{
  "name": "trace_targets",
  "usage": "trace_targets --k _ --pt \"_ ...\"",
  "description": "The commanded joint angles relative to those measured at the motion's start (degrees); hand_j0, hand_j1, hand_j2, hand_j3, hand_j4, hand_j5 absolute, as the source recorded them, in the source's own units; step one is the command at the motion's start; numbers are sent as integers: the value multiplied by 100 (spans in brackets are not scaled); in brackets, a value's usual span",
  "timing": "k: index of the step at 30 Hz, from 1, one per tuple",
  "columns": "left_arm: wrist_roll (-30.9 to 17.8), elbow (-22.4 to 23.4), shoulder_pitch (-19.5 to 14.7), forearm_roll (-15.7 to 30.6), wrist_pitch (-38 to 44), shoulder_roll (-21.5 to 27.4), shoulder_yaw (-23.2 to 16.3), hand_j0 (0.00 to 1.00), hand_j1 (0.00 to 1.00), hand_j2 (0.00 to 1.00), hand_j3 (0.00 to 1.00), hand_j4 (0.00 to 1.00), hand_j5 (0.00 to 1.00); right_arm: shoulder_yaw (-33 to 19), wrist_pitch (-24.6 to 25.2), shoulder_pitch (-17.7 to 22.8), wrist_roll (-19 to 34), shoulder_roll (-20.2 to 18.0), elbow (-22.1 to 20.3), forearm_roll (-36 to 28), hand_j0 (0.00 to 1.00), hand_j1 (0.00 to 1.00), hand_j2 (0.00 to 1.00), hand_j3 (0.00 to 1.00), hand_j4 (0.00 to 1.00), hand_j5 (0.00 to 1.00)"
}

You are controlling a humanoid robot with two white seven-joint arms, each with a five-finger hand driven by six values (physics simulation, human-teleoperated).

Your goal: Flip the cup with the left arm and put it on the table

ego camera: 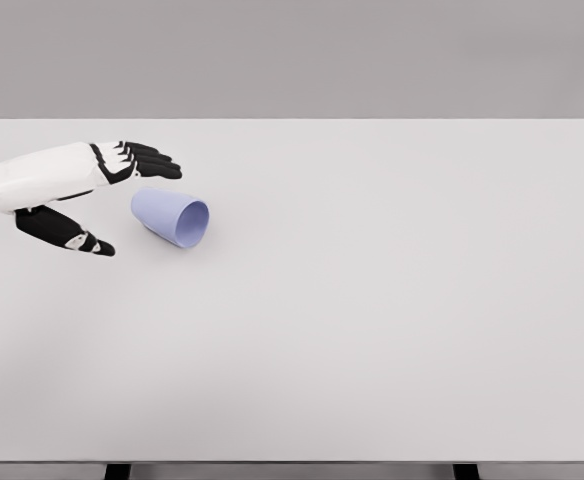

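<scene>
A pale blue cup (171, 216) lies on its side on the white table (372, 300), with its mouth turned toward the lower right. My left hand (132, 200) reaches in from the left edge and is open. Its black fingers (150, 160) stretch out just above and behind the cup's base, and the thumb (72, 235) hangs lower to the left of the cup. The cup's closed end sits in the gap between fingers and thumb, and no contact shows. My right arm is out of view.
The table's front edge (292, 462) runs along the bottom of the picture, with two dark legs below it. A plain grey wall stands behind the far edge.
</scene>
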Motion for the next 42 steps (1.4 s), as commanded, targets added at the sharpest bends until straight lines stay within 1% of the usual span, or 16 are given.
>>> trace_targets --k 1,8,10,12,14,16,18,19,21,23,25,27,34,36,39,42 --pt "1 -10 0 44 12 28 -6 100 100 100 100 100 100 -6 -11 0 3 1 -3 4 100 100 100 100 100 100" --pt "9 148 -18 62 12 -86 -15 100 100 100 100 100 100 3 6 0 3 1 6 4 100 100 100 100 100 100" --pt "9 535 -9 35 12 -306 -15 100 100 100 100 100 100 3 6 -9 3 1 -3 4 100 100 100 100 100 100" --pt "18 614 -70 18 12 -447 -208 100 100 100 100 100 100 12 6 0 3 1 6 4 100 100 100 100 100 100" --pt "1 781 -176 18 12 -745 -261 100 100 100 100 100 100 12 6 -9 3 1 6 4 100 100 100 100 100 100" --pt "1 860 -185 -43 12 -834 -314 100 100 100 100 100 100 12 6 0 3 1 6 4 100 100 100 100 100 100" --pt "-17 869 -299 -527 12 -860 -384 100 100 100 100 100 100 12 6 0 3 1 6 4 100 100 100 100 100 100" --pt "-148 869 -351 -553 12 -983 -577 100 100 100 100 100 100 12 6 -9 3 1 6 4 100 100 100 100 100 100" --pt "-649 965 -510 -545 541 -1018 -621 100 100 100 100 100 100 12 6 0 3 1 6 4 100 100 100 100 100 100" --pt "-852 1317 -633 -518 937 -1237 -630 100 100 100 100 100 100 12 6 0 3 1 6 4 100 100 100 100 100 100" --pt "-878 1809 -869 -378 964 -1343 -990 100 100 100 100 100 100 12 6 0 3 1 6 4 100 100 100 100 100 100" --pt "-861 2073 -1327 -255 1174 -1370 -1456 100 100 100 100 100 100 12 6 -9 3 1 6 4 100 100 100 100 100 100" --pt "-843 2029 -1371 -395 1446 -1519 -1544 100 100 100 100 100 100 12 6 0 3 1 6 4 100 100 100 100 100 100" --pt "-852 2213 -1380 -589 1596 -1677 -1544 100 100 100 100 100 100 12 6 0 3 1 6 4 100 100 100 100 100 100" --pt "-843 2530 -1450 -597 1605 -1695 -1544 100 100 100 100 100 100 12 6 0 3 1 6 4 100 100 100 100 100 100" --pt "-834 2565 -1547 -589 1632 -1747 -1667 100 100 100 100 100 100 12 6 -9 3 1 6 4 100 100 100 100 100 100"
